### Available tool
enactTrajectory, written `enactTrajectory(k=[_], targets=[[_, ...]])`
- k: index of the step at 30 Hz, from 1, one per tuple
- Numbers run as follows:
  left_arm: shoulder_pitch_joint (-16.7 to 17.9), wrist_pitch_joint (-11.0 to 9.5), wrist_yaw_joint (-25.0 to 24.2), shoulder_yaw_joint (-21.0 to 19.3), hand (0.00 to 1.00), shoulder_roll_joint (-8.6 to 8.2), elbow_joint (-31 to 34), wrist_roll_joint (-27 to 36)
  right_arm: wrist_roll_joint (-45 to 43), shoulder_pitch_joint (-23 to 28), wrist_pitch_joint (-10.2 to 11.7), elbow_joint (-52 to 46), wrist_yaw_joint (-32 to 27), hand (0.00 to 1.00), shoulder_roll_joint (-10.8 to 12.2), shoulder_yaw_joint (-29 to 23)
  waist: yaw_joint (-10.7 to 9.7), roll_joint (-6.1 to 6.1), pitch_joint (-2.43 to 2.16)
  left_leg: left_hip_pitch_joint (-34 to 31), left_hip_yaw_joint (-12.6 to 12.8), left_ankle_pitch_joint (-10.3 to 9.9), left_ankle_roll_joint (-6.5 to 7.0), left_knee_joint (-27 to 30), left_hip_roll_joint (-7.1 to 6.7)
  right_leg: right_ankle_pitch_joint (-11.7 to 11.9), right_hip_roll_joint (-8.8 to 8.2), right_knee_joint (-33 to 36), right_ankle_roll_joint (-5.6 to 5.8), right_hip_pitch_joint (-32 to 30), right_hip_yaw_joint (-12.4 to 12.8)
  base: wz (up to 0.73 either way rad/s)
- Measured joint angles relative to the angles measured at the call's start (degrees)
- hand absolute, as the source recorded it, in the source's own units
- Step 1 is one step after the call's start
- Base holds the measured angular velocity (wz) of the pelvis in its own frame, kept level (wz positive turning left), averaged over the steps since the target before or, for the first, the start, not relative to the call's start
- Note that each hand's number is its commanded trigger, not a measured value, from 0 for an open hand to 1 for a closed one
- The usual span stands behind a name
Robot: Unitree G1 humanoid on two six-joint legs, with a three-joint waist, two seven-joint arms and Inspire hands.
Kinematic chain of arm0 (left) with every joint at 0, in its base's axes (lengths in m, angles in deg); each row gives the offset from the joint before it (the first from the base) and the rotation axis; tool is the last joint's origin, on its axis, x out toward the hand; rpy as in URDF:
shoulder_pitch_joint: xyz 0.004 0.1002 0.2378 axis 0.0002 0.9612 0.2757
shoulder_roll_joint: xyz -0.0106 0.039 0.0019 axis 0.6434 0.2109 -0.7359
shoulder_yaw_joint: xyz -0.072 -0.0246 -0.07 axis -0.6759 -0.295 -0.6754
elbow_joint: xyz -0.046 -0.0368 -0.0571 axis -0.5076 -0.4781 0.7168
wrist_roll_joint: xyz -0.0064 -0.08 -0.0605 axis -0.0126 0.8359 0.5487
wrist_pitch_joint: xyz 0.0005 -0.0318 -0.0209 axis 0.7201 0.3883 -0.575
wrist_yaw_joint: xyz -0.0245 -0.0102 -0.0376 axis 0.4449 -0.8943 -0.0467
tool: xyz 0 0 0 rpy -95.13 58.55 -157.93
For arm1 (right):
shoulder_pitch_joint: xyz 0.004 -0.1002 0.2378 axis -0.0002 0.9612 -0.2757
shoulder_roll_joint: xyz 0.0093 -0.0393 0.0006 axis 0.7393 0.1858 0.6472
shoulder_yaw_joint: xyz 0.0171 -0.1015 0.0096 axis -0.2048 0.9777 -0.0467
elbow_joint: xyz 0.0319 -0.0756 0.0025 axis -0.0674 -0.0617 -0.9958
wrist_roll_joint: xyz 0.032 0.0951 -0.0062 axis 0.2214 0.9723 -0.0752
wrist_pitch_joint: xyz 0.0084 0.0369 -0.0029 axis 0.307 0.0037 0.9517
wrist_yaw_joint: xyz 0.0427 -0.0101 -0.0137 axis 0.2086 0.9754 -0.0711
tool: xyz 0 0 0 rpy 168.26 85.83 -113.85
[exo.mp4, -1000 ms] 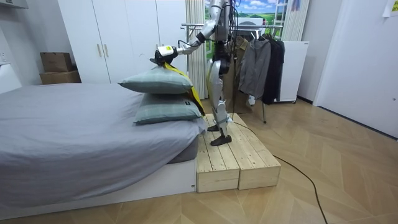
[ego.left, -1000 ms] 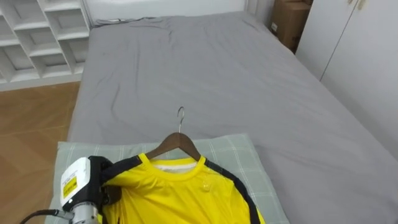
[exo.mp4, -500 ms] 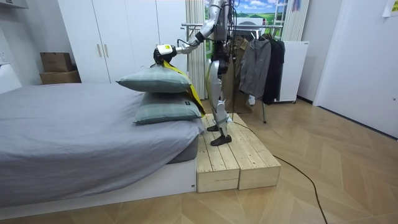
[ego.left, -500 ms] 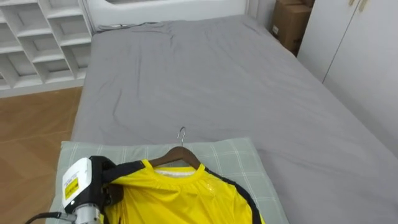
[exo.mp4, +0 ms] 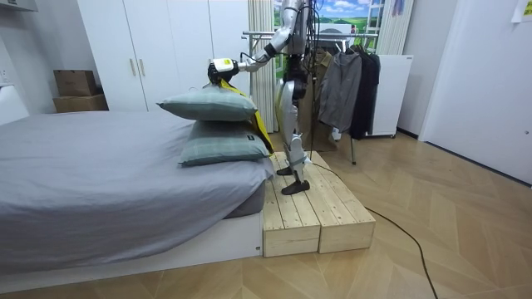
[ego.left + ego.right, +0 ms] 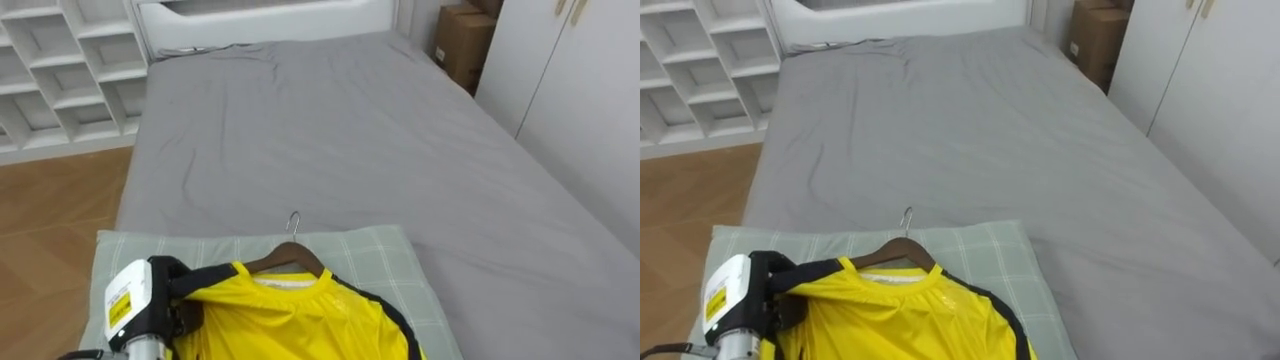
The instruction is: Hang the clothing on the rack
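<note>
A yellow shirt with dark shoulder stripes hangs on a wooden hanger; its metal hook points toward the bed. The shirt lies over a pale checked pillow. My left hand comes in from the lower left, its dark fingers curled round the shirt's left shoulder and the hanger end. In the room view I stand on a wooden platform beside the bed, left hand held out above two stacked pillows, the shirt trailing down behind them.
A bed with a grey sheet stretches ahead. White open shelves stand at the far left, a cardboard box and white wardrobe doors at the right. Behind me stands a clothes rack with dark garments.
My left hand has risen a little with the shirt's shoulder. The eye view has shifted, so the hanger and pillow sit lower in the picture.
</note>
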Motion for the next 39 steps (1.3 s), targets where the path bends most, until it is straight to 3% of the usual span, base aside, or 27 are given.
enactTrajectory(k=[2, 6, 16, 18, 20, 23, 30, 35, 39], targets=[[0.3, 0.0, 1.1, 0.1, 1.0, 0.0, 0.0, 0.0, 0.3, 0.0, 0.0, 0.1, -1.6, 0.0, -0.3, -0.2, -0.2, -0.93, -0.03, 0.5, -0.2, 0.0, -0.01, -0.3, -0.07, 0.0, 0.0, -0.2, 0.02, 0.4, -0.2, 0.0], [0.8, 0.2, 1.5, 0.1, 1.0, 0.0, 0.0, -0.1, 0.2, 0.9, -0.7, 0.3, -3.6, 0.0, -0.6, -3.5, -0.4, -1.79, -0.58, 0.5, -0.6, 0.0, 0.0, -0.4, -0.19, 0.0, -0.01, -0.9, 0.06, 1.0, -0.5, 0.05], [1.4, 0.6, 2.6, 0.8, 1.0, 0.02, 0.5, -0.1, -1.0, -0.3, -0.9, -2.5, -9.3, 0.0, -1.1, -4.5, -0.1, -1.77, -0.53, 1.0, -0.9, 0.0, -0.01, -0.4, -0.02, 0.2, 0.11, -0.8, -0.17, 1.6, -0.8, 0.01], [1.6, 0.5, 2.7, 1.2, 1.0, 0.15, 1.2, 0.0, -1.1, -0.6, -0.2, -3.3, -10.3, 0.0, -1.3, -4.5, -0.2, -1.68, -0.43, 1.2, -0.8, 0.0, -0.01, -0.6, -0.04, 0.2, 0.11, -0.8, -0.19, 1.6, -0.9, 0.0], [1.7, 0.3, 2.8, 2.0, 1.0, 0.48, 1.4, -0.1, -3.0, -0.9, 0.5, -4.6, -11.7, 0.0, -1.4, -4.5, -0.1, -1.59, 0.17, 1.9, -0.7, 0.0, -0.01, -0.6, -0.06, 0.2, 0.09, -0.8, -0.19, 2.4, -1.1, 0.0], [2.5, 0.1, 3.3, 2.3, 1.0, 0.99, 1.8, -0.6, -7.9, -1.8, 1.5, -6.3, -13.7, 0.0, -1.4, -4.6, -0.2, -1.37, 0.63, 1.8, -0.9, 0.0, -0.01, -0.7, -0.11, 0.2, 0.07, -0.8, -0.19, 2.3, -1.2, 0.01], [2.5, -0.8, 3.5, 3.6, 1.0, 1.97, 2.1, -2.4, -19.5, -3.5, 4.0, -11.8, -19.5, 0.0, -1.9, -4.5, 0.2, -1.42, 0.59, 1.1, -1.3, 0.0, -0.02, -0.5, -0.1, 0.2, 0.1, -0.9, -0.19, 1.9, -1.6, 0.02], [3.4, -1.0, 3.5, 4.4, 1.0, 1.99, 7.8, -5.1, -30.1, -3.3, 6.6, -20.1, -26.0, 0.0, -2.8, -4.4, 2.0, -1.6, 0.47, 0.7, -1.5, 0.0, -0.05, -0.5, -0.08, 0.2, 0.15, -0.7, -0.22, 1.4, -1.8, 0.02], [3.4, -2.4, 3.6, 6.9, 1.0, 2.01, 10.0, -5.0, -34.6, -3.7, 8.8, -27.1, -30.9, 0.0, -2.7, -3.8, 3.0, -1.64, 0.37, 0.9, -1.0, 0.0, -0.06, -0.6, 0.06, 0.3, 0.11, -0.2, -0.24, 1.3, -1.8, -0.02]])
